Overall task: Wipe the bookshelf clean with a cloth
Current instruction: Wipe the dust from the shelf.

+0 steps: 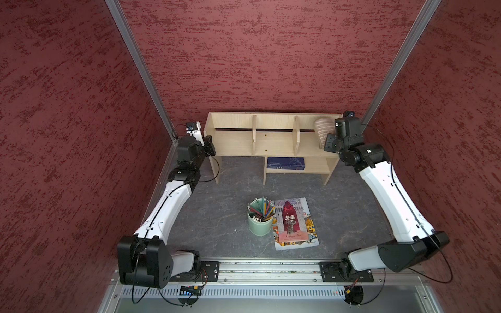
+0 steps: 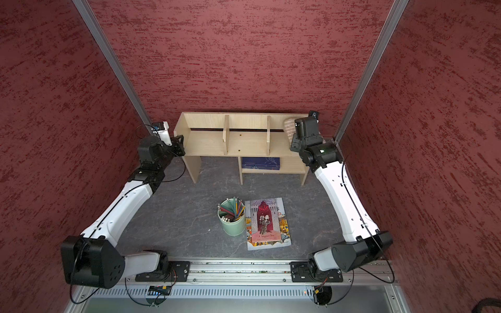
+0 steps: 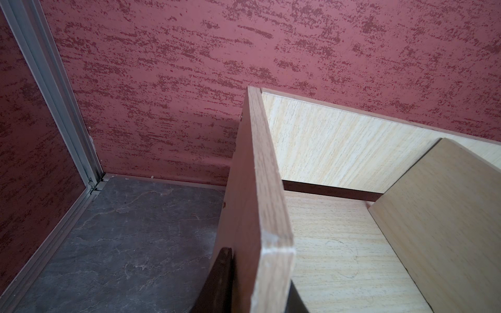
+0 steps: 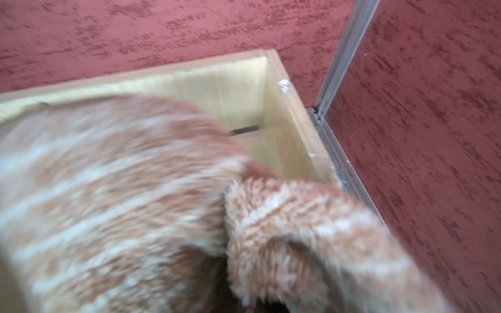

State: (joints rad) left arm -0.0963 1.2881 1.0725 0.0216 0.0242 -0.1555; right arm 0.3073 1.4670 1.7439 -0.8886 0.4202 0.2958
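- Bookshelf [image 1: 233, 143] of light wood, low and wide, with two upright dividers.
- Left gripper [image 1: 209, 145] pinches the bookshelf's left side panel, one finger on each face.
- Right gripper [image 1: 329, 145] is closed tight on the striped cloth [image 1: 323, 129], which sits inside the bookshelf's rightmost upper compartment.
- Pencil cup [image 1: 259, 219] and picture book [image 1: 295, 223] sit in front of the bookshelf.

Blurred cloth [image 4: 113, 189], right claw [image 1: 328, 145] buried under it, left claw [image 3: 257, 294] cropped astride bookshelf [image 3: 257, 176] panel

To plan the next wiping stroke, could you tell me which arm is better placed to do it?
Right: the right hand holds the cloth inside the bookshelf's end compartment, while the left hand clamps the opposite side panel.
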